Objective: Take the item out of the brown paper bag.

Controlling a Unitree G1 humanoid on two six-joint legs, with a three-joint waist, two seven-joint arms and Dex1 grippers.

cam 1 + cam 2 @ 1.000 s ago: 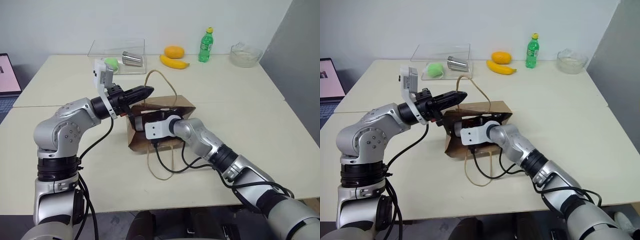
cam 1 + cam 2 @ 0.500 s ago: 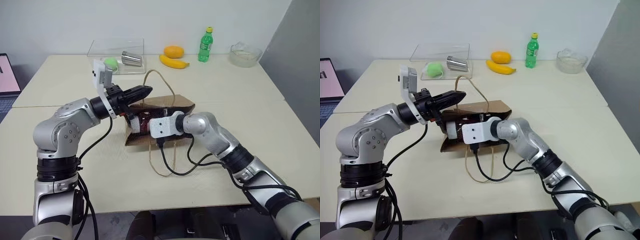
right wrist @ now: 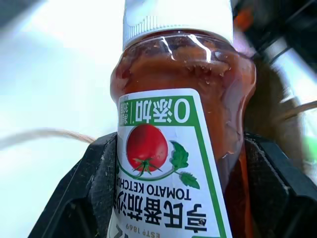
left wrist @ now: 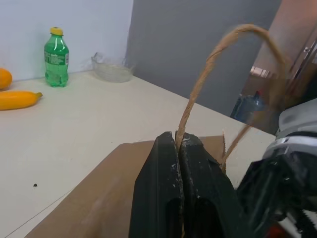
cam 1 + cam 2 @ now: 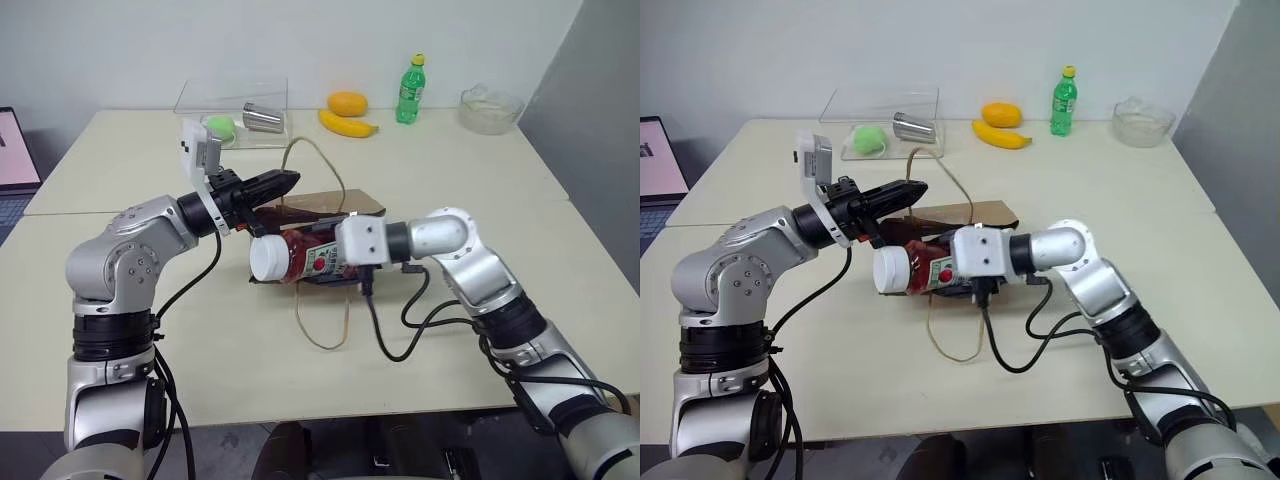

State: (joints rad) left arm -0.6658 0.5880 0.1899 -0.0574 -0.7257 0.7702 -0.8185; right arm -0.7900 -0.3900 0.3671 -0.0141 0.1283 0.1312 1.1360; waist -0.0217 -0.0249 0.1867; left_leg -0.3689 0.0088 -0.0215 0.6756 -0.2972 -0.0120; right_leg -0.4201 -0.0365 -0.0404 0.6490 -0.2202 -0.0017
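- Left eye view: found the ketchup bottle point(image 5: 300, 255) clamped between the fingers of the right tool point(image 5: 335, 262), lying roughly level, long axis running across the picture, white cap toward the robot's left.
- Noted the cap end clear of the mouth of the brown paper bag point(image 5: 330, 205); could not tell whether the base end was fully clear of it.
- Saw the bag standing open on the surface point(image 5: 480, 190) just behind and beneath the bottle.
- Right wrist view: confirmed the grip, one black finger on each side of the labelled body point(image 3: 163, 163).
- Left wrist view: found the left tool point(image 4: 179, 148) pressed shut on the upper cord handle point(image 4: 208, 69), pinning the bag from its mouth side.
- Judged the left tool nearer the cap, yet the right arm alone carried the bottle.
- Judged the bottle to lie close under the left tool, leaving little margin toward the robot's left.
- Judged ample bare surface toward the near edge and the right side; second cord handle point(image 5: 322, 325) looped on the surface below the bottle, a possible snag.
- Noted the green soda bottle point(image 5: 410, 90), banana point(image 5: 348, 124) and clear box point(image 5: 232, 108) well apart at the far edge.
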